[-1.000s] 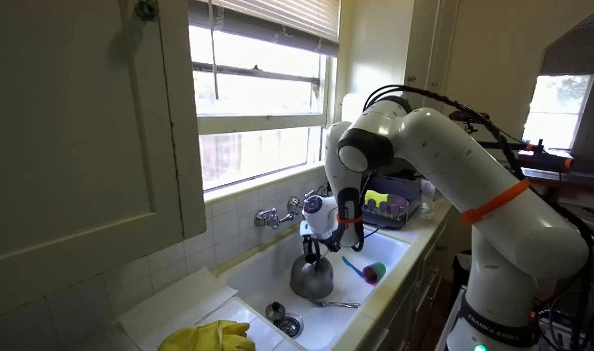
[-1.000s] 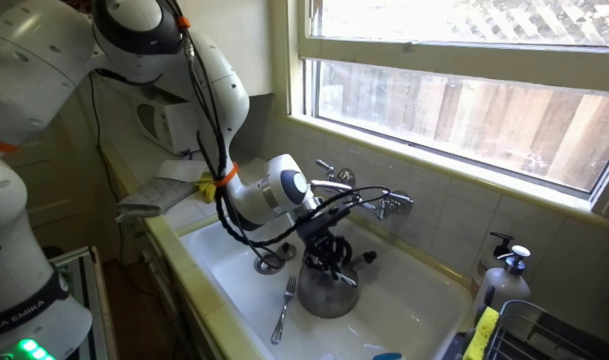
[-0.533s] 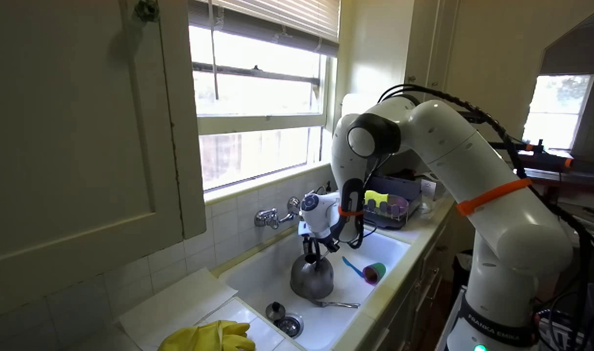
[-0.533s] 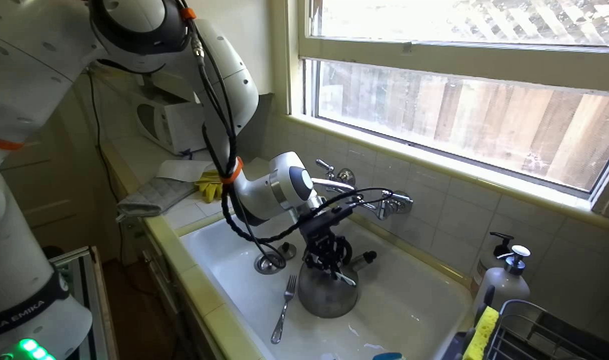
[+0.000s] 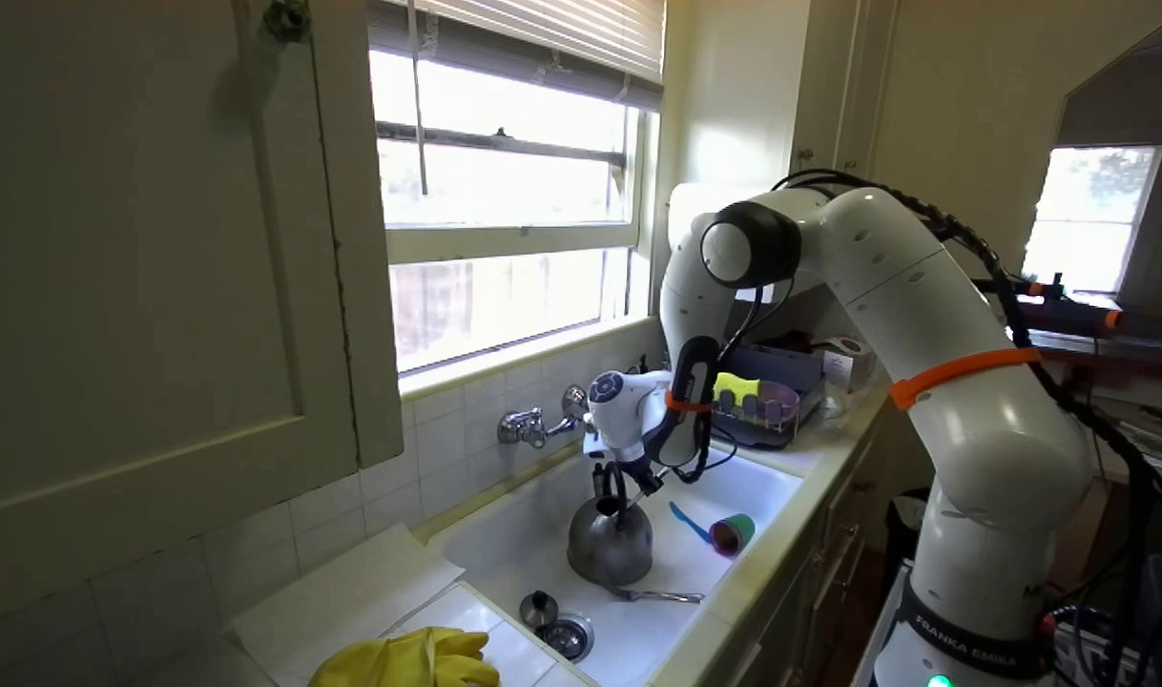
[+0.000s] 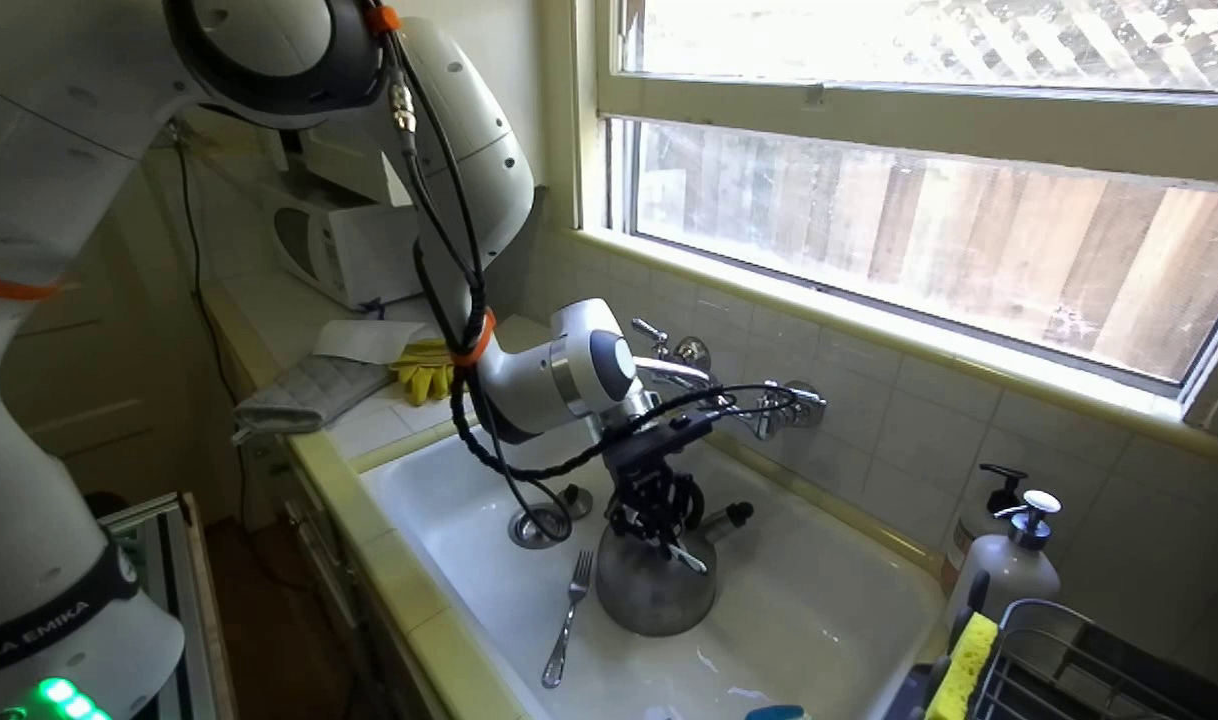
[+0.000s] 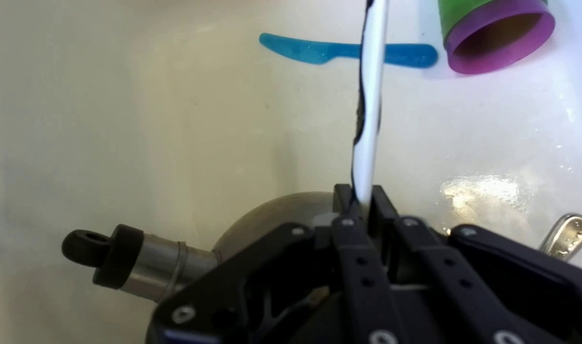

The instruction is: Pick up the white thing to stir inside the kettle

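While the slim, glossy white utensil [image 7: 371, 98] is sticking out toward twelve o'clock from the fingertips in the wrist view, the black two-fingered gripper [image 7: 364, 203] is pinching its shaft, pressing from either side. In an exterior view its free end is pointing toward four o'clock from the gripper, showing against the squat, rounded, dark-grey metal kettle [image 6: 657, 592]. The gripper is masking the kettle's top, so whether the hidden end is reaching inside I cannot tell. The pick looks done; stirring seems to be the step in hand.

Since the fingertips are gripping only a short stretch of thin shaft, a push against the kettle's wall could be twisting the utensil askew or working it loose. The arched black handle [image 5: 621, 491] is rising close beside the gripper, so a wide sweep could be knocking it and dragging the kettle, which nothing is visibly steadying, across the white sink [image 6: 819, 650]. A slide toward eight o'clock would be meeting the silver metal fork [image 6: 569, 617]. Farther out in the wrist view, a blue knife [image 7: 329, 50] is lying toward twelve o'clock and a green-and-purple cup [image 7: 482, 21] is resting on its side toward one, both probably clear of trouble.
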Available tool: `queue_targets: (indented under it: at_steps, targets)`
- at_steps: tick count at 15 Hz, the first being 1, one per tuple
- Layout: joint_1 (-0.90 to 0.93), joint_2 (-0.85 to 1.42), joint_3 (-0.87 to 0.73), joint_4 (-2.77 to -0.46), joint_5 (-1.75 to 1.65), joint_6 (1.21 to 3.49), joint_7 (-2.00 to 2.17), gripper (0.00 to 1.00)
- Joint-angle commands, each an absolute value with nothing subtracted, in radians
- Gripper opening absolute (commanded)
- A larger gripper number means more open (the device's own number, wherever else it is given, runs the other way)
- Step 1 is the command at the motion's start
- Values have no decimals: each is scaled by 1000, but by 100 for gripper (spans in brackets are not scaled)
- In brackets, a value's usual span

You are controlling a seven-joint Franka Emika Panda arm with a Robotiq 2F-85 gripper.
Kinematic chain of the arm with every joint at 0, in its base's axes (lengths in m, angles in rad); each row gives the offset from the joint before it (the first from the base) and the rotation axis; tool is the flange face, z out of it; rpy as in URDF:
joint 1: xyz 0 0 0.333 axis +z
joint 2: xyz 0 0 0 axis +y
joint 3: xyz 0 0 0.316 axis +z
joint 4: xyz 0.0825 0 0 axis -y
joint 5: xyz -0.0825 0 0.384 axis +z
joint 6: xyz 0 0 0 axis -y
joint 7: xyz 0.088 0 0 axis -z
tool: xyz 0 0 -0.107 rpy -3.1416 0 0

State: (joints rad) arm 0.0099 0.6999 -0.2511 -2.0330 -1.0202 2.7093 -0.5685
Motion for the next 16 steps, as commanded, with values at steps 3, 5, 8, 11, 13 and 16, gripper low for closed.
queue_targets:
  at_steps: [3,5,8,11,13,16]
  targets:
    - [-45,692,-185,-2013,-1092,2667,-536,3]
    - [-48,701,-182,-1997,-1098,2662,-512,3]
    - [-45,707,-191,-1978,-1128,2646,-458,3]
    - [-48,704,-188,-1975,-1170,2621,-453,3]
    - [-58,698,-178,-1980,-1191,2617,-474,3]
    - [-73,690,-160,-1991,-1215,2632,-498,3]
